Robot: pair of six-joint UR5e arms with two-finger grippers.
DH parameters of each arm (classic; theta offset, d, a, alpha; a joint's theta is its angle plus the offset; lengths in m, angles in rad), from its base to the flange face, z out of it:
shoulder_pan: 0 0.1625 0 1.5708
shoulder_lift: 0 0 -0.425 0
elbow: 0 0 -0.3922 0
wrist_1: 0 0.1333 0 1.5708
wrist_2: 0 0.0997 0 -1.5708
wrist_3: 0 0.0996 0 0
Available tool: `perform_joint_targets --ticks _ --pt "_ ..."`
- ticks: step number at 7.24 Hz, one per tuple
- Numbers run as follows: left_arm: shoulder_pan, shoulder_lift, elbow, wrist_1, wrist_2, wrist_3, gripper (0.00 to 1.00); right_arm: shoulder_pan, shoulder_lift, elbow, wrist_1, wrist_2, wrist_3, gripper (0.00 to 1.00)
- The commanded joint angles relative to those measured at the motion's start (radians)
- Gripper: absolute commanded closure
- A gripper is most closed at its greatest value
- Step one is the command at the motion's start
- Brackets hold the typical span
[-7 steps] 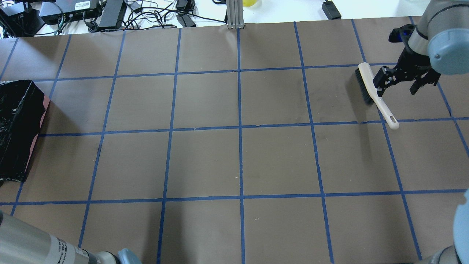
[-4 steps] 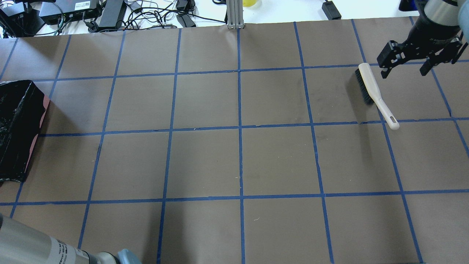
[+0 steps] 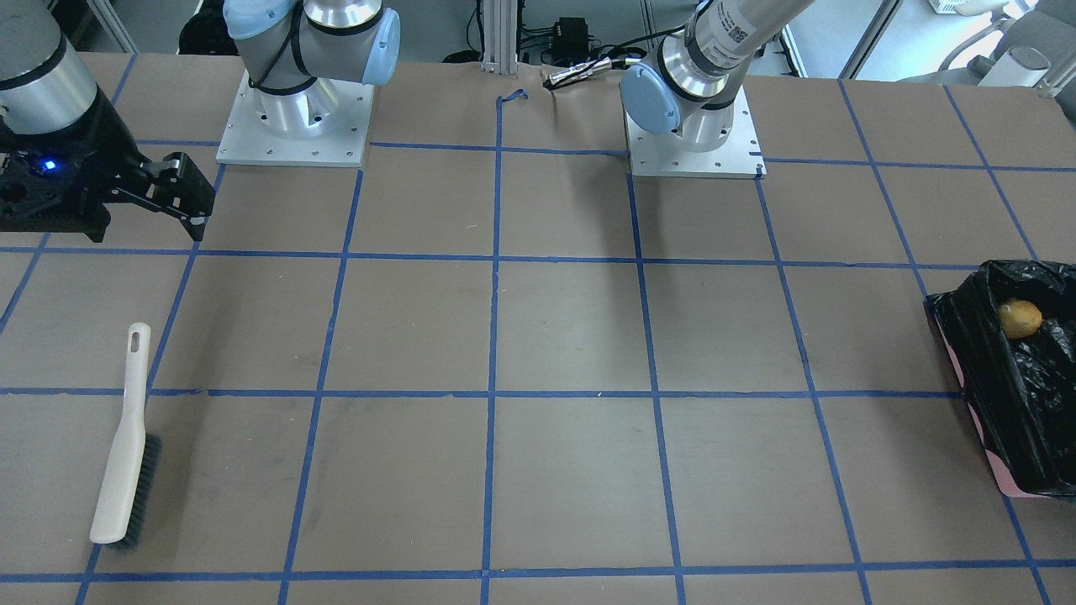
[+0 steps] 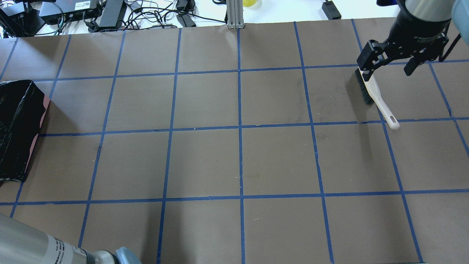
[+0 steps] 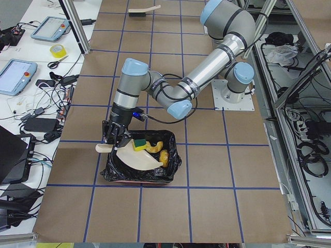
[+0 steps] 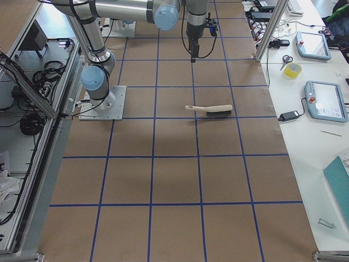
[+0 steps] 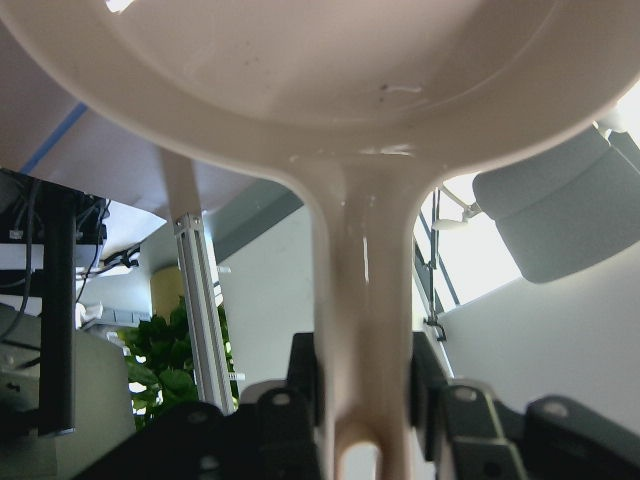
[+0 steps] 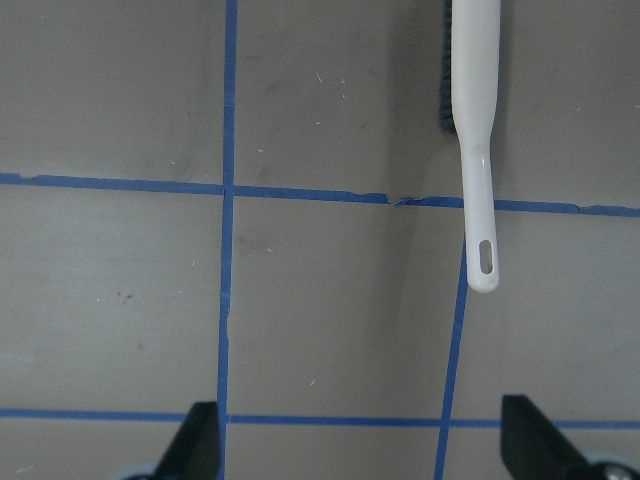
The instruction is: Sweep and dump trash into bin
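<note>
The bin (image 5: 116, 173), pink-sided with a black bag, stands at the table's left end, also seen as the bin (image 3: 1021, 420) and the bin (image 4: 16, 124). Trash lies inside: a yellow-brown lump (image 5: 164, 157), also seen as the lump (image 3: 1020, 318), an orange peel piece (image 5: 153, 148) and a green sponge wedge (image 5: 137, 145). My left gripper (image 5: 110, 137) is shut on the handle of a cream dustpan (image 5: 135, 158) tilted over the bin. In the left wrist view the dustpan (image 7: 330, 60) handle sits between the fingers (image 7: 425, 385). My right gripper (image 4: 388, 68) hangs open above the table near a cream brush (image 4: 375, 96).
The brush (image 3: 124, 445) lies flat on the brown paper at the robot's right end, bristles away from the robot; it also shows as the brush (image 8: 472, 120). Cables and power bricks (image 4: 110, 14) crowd the far edge. A metal post (image 4: 234, 14) stands at the far middle.
My open right gripper has risen off the brush and drifted toward the table's far side. The brush has stayed where it lay. The bin has not moved.
</note>
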Motion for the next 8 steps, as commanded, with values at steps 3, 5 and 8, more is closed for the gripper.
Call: perform_joint_targets --ticks 3,5,8 --pt "0.051 0.01 0.056 -0.467 -0.177 -0.142 1.0 0.043 -0.088 0.0 0.078 0.067 0.041 0.0" --pt "0.046 -0.01 0.048 -0.577 -0.173 -0.375 1.0 0.072 -0.068 0.006 0.066 0.128 0.054 0.0" --pt "-0.001 -0.019 0.041 -0.705 -0.149 -0.735 1.0 0.118 -0.046 0.018 0.006 0.113 0.055 0.0"
